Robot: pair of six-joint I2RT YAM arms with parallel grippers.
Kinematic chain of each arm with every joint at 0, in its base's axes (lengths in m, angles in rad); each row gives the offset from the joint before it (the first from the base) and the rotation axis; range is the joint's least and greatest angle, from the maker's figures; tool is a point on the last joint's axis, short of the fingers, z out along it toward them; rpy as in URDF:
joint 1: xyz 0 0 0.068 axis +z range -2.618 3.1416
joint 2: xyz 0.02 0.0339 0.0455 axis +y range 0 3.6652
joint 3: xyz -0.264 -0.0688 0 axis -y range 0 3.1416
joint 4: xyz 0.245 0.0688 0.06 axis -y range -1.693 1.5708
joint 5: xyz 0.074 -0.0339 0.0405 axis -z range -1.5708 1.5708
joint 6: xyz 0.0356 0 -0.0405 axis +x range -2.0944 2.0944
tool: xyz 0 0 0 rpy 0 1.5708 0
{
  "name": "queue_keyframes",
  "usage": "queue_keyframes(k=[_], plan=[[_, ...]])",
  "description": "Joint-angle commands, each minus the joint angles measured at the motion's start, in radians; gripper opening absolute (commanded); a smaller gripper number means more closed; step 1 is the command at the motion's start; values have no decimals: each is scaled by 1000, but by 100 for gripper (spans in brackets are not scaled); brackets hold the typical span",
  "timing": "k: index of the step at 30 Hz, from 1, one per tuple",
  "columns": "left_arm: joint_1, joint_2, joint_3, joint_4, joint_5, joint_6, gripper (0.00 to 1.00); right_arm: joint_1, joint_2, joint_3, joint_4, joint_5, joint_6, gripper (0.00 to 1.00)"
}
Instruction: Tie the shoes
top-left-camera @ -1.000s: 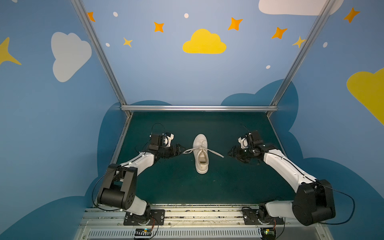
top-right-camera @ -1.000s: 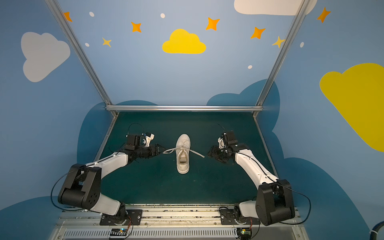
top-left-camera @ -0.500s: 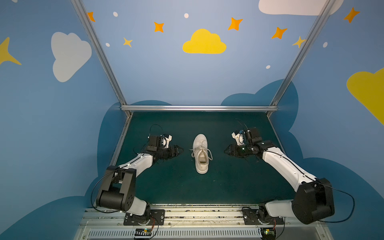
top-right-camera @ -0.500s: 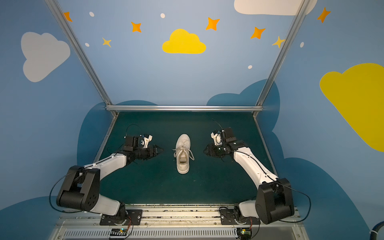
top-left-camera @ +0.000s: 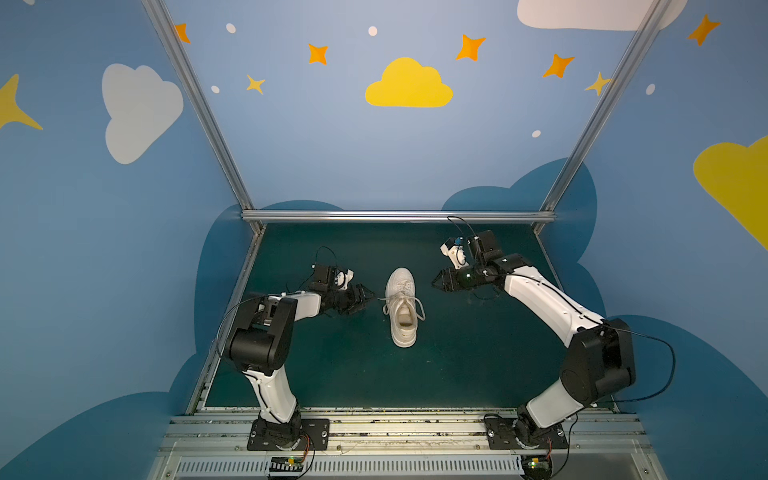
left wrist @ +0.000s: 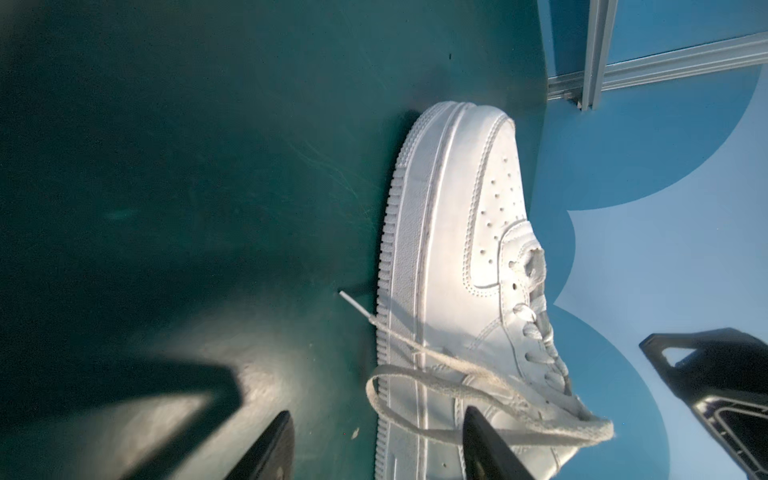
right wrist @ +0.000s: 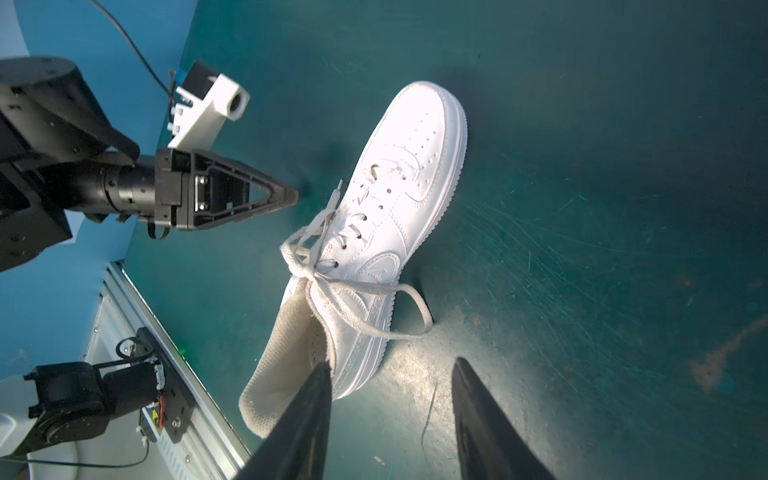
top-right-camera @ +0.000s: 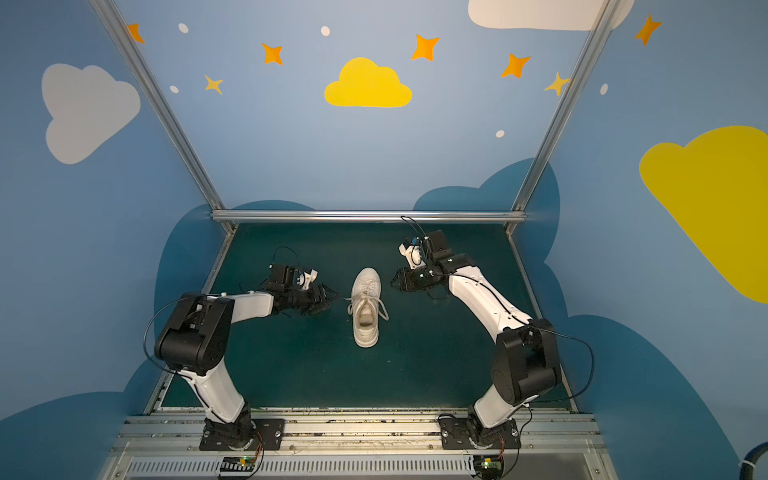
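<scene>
Reaching in from the left side of the desk, the left gripper points at the flank of the sneaker, just short of touching it. Its jaws stand apart and hold nothing, and a lace loop droops close in front of them. The sneaker stands mid-desk with its toe toward the back edge. Its laces are knotted at the top eyelets, with loops falling to both sides. Just right of the toe half, the right gripper hangs clear of the shoe, jaws apart and empty.
</scene>
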Motion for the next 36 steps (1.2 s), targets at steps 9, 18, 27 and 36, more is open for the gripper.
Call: queue_keyframes(k=[9,18,27,36], plan=[[-46,127,54,178,22,-157,49,55,116,163,-57,-29,-122,47],[-52,173,54,281,25,-220,32,108,208,273,-97,-72,-298,47],[-61,179,56,303,30,-218,12,163,347,449,-246,-52,-391,47],[-61,159,44,334,28,-224,3,216,589,817,-548,68,-323,42]])
